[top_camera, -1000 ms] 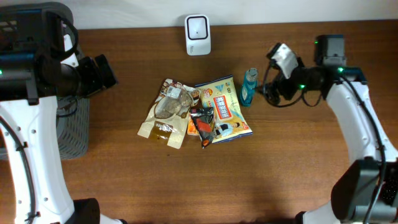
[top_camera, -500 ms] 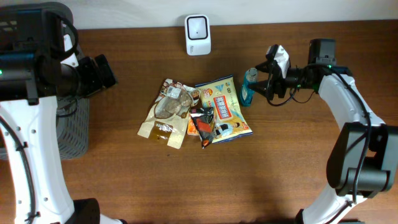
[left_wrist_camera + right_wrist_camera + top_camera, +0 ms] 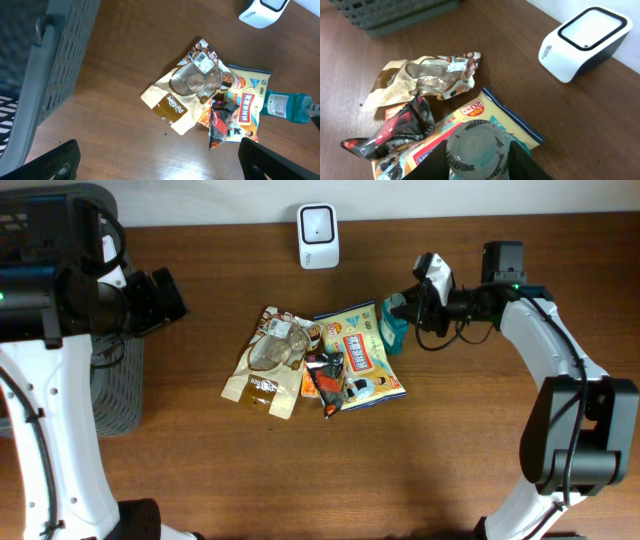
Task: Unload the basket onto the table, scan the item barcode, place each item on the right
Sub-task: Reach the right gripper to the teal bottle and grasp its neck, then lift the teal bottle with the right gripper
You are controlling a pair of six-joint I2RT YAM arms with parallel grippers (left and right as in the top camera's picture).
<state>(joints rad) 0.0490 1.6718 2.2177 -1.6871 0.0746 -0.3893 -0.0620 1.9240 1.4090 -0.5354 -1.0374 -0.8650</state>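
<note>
A blue mouthwash bottle [image 3: 393, 328] with a clear cap [image 3: 477, 150] stands at the right edge of the pile of snack bags. My right gripper [image 3: 402, 315] is closed around it, one dark finger [image 3: 432, 162] on each side of the cap. The white barcode scanner [image 3: 318, 223] stands at the table's far edge, up and to the left of the bottle. In the left wrist view the bottle [image 3: 287, 106] lies at the right. My left gripper [image 3: 162, 165] hangs open high over the table's left side, with nothing between its fingers.
Left of the bottle lie a yellow snack bag [image 3: 360, 355], a brown-and-clear pouch [image 3: 268, 360] and a crumpled red-black packet [image 3: 325, 375]. A grey mesh basket [image 3: 115, 380] stands at the left edge, under the left arm.
My right gripper has moved left onto the bottle and closed round it from wide open. The bottle has shifted a little left and tipped. The left arm has stayed put.
</note>
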